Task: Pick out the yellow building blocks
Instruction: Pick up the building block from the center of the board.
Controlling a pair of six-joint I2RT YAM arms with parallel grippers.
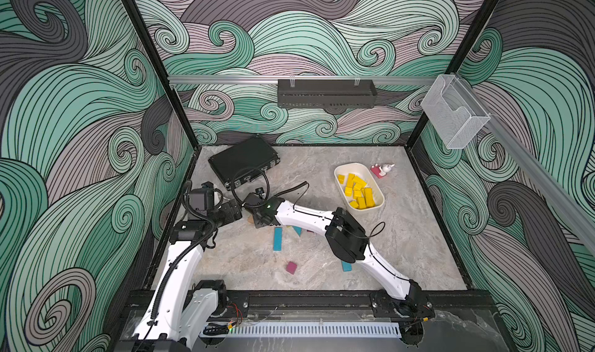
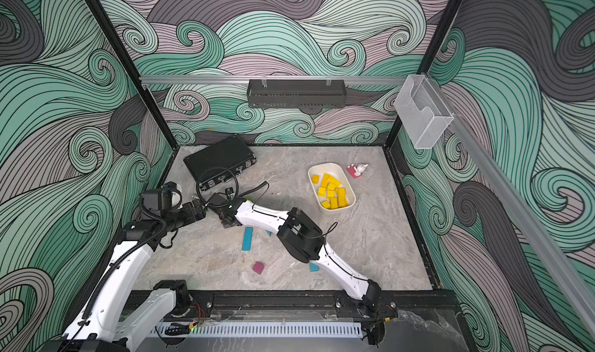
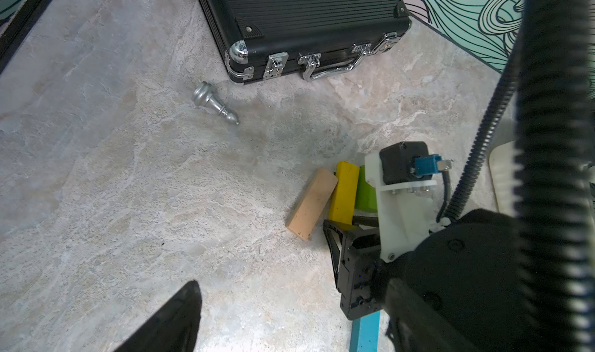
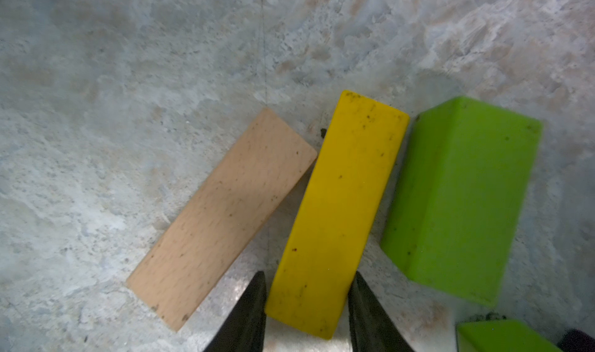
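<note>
- Right hand [image 4: 307,289]: fingers narrowed against both long sides of a yellow bar [image 4: 338,211] lying on the counter [image 4: 128,76], far left.
- Tan bar [image 4: 222,215] and green block [image 4: 460,199] flank it.
- Left hand [image 3: 180,321]: open and empty.
- Other yellow blocks [image 1: 357,191] fill the tray [image 1: 338,176], far right.

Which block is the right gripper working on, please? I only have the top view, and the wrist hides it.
Observer: The right gripper straddles a yellow bar lying on the table, its fingers against both long sides.
Operator: Is anything crowding that bar?
Observer: A tan bar seems to touch it with one corner, and a lime-green block lies close on the opposite side.
Operator: Is there anything else nearby that I might miss?
Observer: A silver chess piece lies on its side near the black case.
</note>
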